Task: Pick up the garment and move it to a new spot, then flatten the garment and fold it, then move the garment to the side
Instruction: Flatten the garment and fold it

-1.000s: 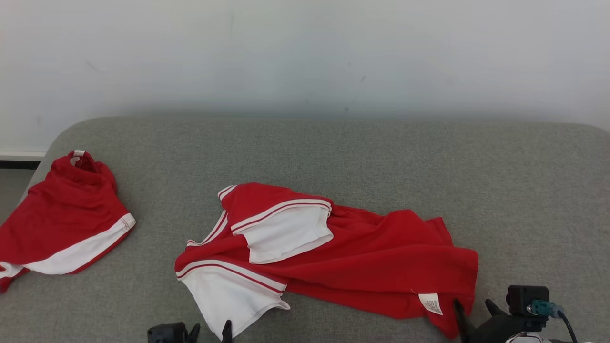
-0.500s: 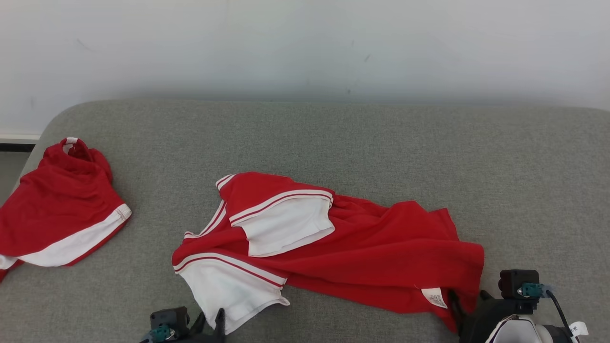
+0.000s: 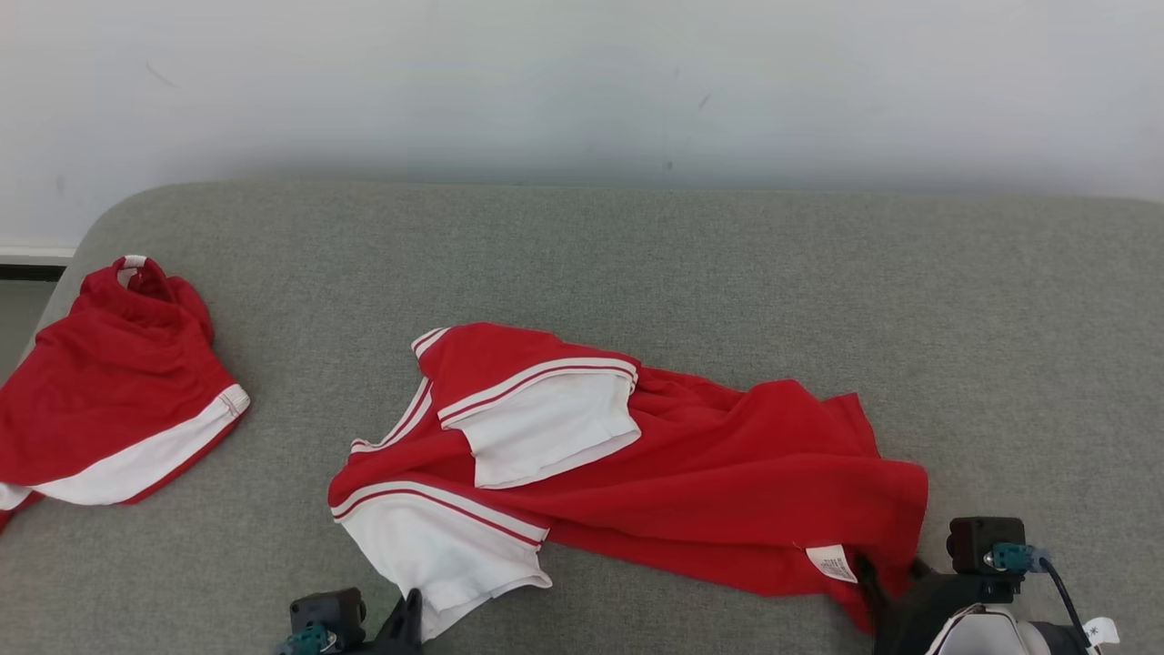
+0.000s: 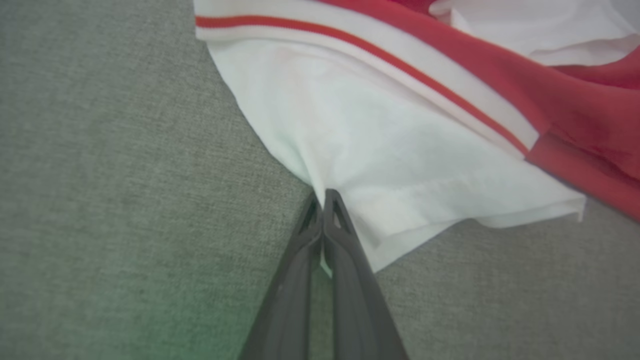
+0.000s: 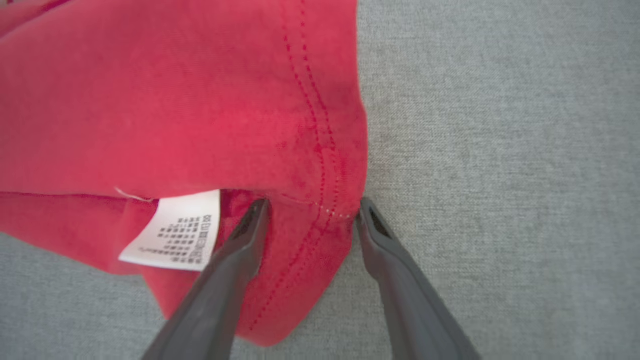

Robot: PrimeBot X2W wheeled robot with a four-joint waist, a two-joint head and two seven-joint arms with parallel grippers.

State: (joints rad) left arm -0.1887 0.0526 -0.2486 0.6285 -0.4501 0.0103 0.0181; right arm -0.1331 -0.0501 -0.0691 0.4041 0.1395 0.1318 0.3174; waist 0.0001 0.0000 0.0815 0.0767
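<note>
couch; garment long l-r, neck left; l gripper pinching sleeve; r gripper spread

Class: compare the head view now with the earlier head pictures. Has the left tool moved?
Yes. Judged against the garment's white sleeve, the left tool has crept forward onto the sleeve's near edge and has shut on it.

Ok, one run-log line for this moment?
garment: crumpled on grey cushion | left gripper: shut on white sleeve | right gripper: open, astride red hem corner by label | second garment: far left, apart
</note>
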